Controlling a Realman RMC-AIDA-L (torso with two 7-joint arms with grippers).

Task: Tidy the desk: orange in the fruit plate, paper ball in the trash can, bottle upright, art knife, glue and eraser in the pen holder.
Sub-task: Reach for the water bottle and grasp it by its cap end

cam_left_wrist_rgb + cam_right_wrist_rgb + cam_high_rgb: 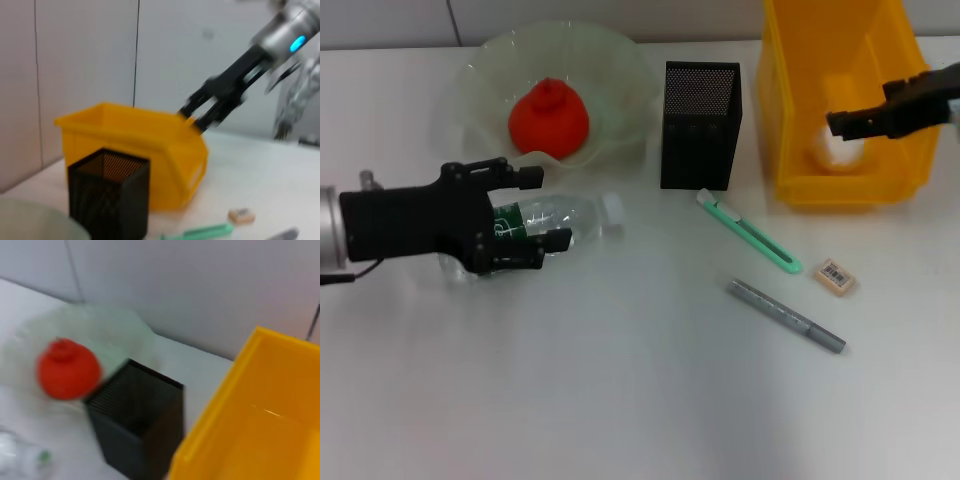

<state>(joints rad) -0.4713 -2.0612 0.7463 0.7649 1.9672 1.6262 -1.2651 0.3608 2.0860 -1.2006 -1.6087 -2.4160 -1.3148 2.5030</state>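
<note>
The left gripper [532, 208] lies low and level, its black wrist reaching in from the left with the fingers spread wide, while the right gripper [840, 123] hangs higher at the far right, fingers pointing left and also spread wide.

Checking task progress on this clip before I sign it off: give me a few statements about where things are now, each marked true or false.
1. The orange sits in the fruit plate. True.
2. The bottle stands upright. False: it lies on its side, with the left gripper around it.
3. The paper ball is inside the trash can. True.
4. The eraser is in the pen holder. False: it lies on the desk beside the green art knife.
5. The right gripper hovers over the fruit plate. False: it is over the trash can.
</note>
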